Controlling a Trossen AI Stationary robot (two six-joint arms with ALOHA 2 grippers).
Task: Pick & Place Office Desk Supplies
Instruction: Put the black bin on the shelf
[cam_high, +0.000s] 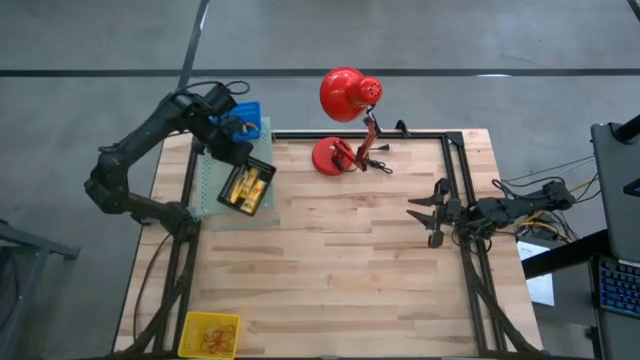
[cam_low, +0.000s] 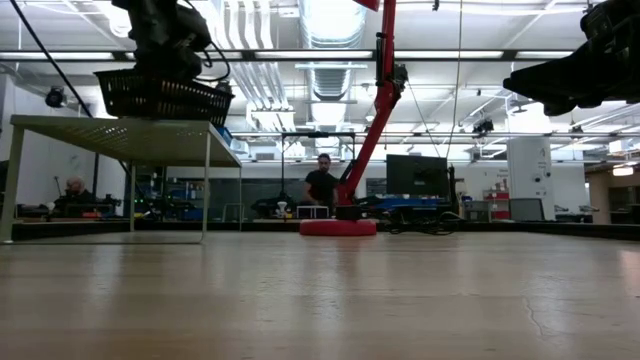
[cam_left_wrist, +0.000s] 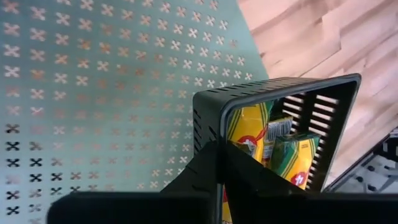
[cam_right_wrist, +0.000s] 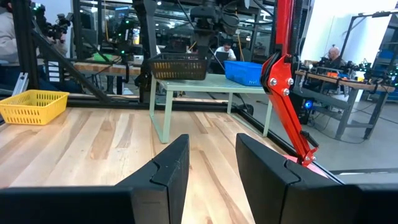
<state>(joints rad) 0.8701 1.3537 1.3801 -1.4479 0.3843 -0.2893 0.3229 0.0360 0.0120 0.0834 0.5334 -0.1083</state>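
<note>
A black mesh basket holds yellow and green crayon boxes. It hangs at the top of a pale green perforated shelf at the table's far left; whether its bottom touches the shelf, I cannot tell. My left gripper is shut on it from above. My right gripper waits open at the table's right side, level, with nothing between its fingers. My left gripper pinches the basket's end wall at its rim, one finger outside the wall and one inside beside the crayon boxes. The fingers slant steeply down from above. The basket stays level and upright below them.
A blue bin stands on the far end of the shelf. A red desk lamp stands at the far middle, its base on the wood. A yellow basket with small loose items sits at the near left corner. Bare wood lies between.
</note>
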